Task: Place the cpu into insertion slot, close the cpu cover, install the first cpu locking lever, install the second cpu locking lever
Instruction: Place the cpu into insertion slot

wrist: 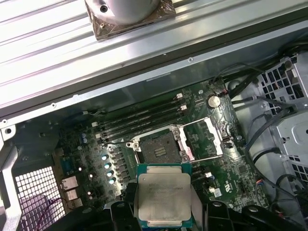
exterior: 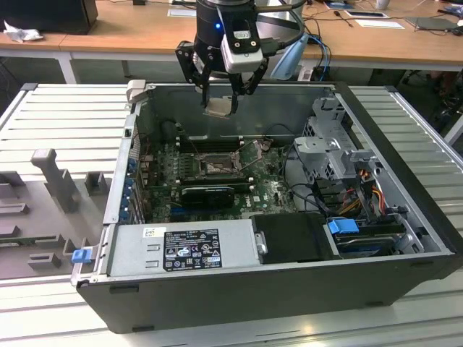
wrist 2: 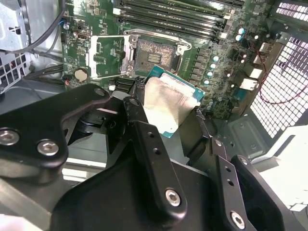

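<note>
My gripper point(exterior: 219, 105) is shut on the cpu point(exterior: 219, 108), a flat pale square chip, and holds it in the air above the back of the open computer case. The insertion slot point(exterior: 215, 168) lies lower on the green board, its dark pin field bare. The cpu cover point(exterior: 250, 152) is swung up and open beside the slot. In both wrist views the cpu point(wrist: 163, 197) point(wrist 2: 171, 103) hangs between the black fingers point(wrist 2: 137, 108), apart from the slot point(wrist: 158, 147) point(wrist 2: 155, 57) and a little off to one side of it. The open cover point(wrist: 204, 137) point(wrist 2: 108, 57) lies next to the slot.
The case wall point(exterior: 239, 97) rises just behind the gripper. Memory slots point(wrist: 144, 118) run along the slot's far side and a long black card point(exterior: 210, 194) along its near side. A drive cage point(exterior: 340, 152) with cables stands at the exterior view's right, the power supply point(exterior: 181, 249) in front.
</note>
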### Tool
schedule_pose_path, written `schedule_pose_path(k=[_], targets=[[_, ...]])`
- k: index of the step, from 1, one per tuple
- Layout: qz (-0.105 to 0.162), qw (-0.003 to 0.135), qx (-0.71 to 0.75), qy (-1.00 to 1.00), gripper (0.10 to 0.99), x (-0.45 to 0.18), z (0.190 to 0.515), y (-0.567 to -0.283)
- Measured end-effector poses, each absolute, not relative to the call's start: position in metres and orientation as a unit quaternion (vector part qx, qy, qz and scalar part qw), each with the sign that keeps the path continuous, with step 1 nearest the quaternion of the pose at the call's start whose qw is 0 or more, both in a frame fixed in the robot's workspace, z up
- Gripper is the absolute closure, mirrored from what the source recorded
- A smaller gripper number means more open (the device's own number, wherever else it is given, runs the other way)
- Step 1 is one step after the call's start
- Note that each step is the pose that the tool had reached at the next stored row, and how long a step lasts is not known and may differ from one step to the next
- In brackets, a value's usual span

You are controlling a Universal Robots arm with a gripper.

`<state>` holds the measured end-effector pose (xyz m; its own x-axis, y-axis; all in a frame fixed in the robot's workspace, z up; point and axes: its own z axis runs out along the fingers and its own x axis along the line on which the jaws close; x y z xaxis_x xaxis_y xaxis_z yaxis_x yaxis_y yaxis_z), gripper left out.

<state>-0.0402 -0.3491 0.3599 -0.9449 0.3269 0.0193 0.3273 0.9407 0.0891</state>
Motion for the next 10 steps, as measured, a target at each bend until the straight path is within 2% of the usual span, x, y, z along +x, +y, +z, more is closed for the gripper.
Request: schedule_pose_path(k=[10], targets=[[-0.046,0.001,-0.186,-0.982,0.561,-0.0402,0.3598,-0.3491]])
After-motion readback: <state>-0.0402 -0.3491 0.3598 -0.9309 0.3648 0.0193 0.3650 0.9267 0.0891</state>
